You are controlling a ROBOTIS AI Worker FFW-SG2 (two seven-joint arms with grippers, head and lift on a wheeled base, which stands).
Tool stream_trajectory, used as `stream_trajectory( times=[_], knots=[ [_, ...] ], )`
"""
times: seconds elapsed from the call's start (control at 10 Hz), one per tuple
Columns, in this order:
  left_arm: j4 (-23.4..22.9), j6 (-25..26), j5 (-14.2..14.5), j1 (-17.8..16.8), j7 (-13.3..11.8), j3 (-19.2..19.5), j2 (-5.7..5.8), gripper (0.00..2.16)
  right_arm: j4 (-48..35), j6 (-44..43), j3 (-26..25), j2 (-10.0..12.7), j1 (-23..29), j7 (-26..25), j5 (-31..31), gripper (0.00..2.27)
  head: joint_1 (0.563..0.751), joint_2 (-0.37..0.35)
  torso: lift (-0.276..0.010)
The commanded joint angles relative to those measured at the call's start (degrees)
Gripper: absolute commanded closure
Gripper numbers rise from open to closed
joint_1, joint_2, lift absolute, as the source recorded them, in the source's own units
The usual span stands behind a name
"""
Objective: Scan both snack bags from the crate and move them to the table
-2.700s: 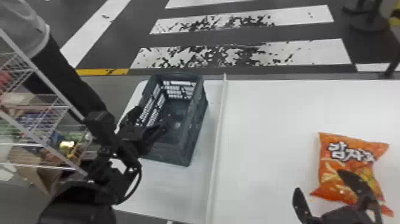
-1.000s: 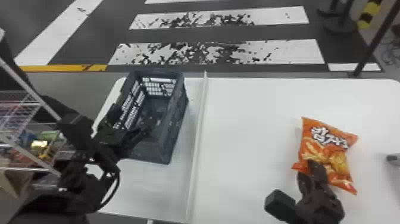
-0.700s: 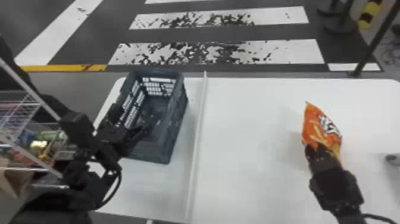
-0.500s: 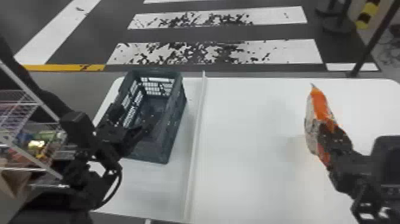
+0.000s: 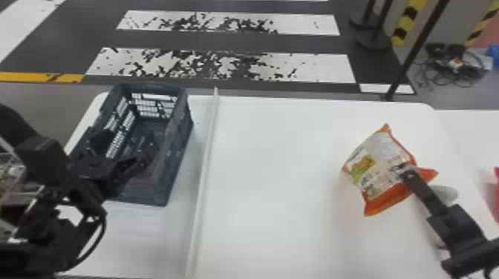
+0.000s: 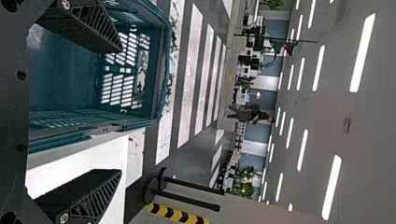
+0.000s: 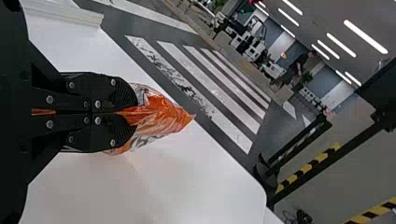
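The right pincer (image 5: 405,172) grips an orange snack bag (image 5: 371,157), its two fingers brought together on the pack. Moments ago the bag lay flat with its bold lettering uppermost; since then it has been pinched, tipped onto its edge and swung round, so that its pale printed back now faces the head camera. The bag sits tilted between three and four o'clock in the head view, over the worktop (image 5: 278,193), though whether its lower corner touches the surface cannot be told.

The turn probably serves the scan, since a code is likely to be printed on the back. The next move calls for a steady hold with the panel smooth; the soft film could crease or slip round between the fingers and spoil a reading.

Just beyond the bag, toward four o'clock, lies a pale rounded object (image 5: 448,193), possibly the scanner. At three o'clock, a red item (image 5: 496,196) cuts into the edge of the head view; whether it is the second bag cannot be told.

Toward nine o'clock, past a white strip (image 5: 207,159), the left pincer (image 6: 121,110) stays parked, fingers wide apart, at the dark crate (image 5: 174,159).
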Motion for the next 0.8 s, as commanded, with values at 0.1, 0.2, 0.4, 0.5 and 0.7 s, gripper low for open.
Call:
stream_trajectory(
  times=[0.1, 0.2, 0.4, 0.5, 0.7],
  knots=[
    [-0.04, 0.01, -0.6, -0.28, 0.05, -0.96, -0.19, 0.08, -0.98, 1.21, -1.58, 0.1, 2.82, -7.52, 1.66, 2.14, 0.695, -0.094, -0.087],
    [0.05, 0.01, -0.6, -0.28, 0.05, -1.22, -0.28, 0.08, -2.21, 1.38, 0.27, 0.1, 4.23, -10.68, 3.86, 1.32, 0.695, -0.11, -0.087],
    [0.05, 0.01, -0.6, -0.19, 0.05, -1.4, -0.45, 0.08, -2.21, 1.38, 3.26, 0.1, 5.28, -12.27, 4.92, 0.49, 0.695, -0.122, -0.087],
    [0.05, -0.17, -0.6, -0.1, 0.05, -1.4, -0.63, 0.08, -2.21, 1.38, 4.93, 0.1, 5.46, -13.58, 5.97, 0.07, 0.695, -0.107, -0.087],
    [-0.13, -0.17, -0.6, 0.34, -0.03, -1.31, -0.63, 0.08, -2.47, 0.85, 6.69, 0.1, 5.46, -16.57, 7.73, 0.03, 0.695, -0.085, -0.087]
  ],
)
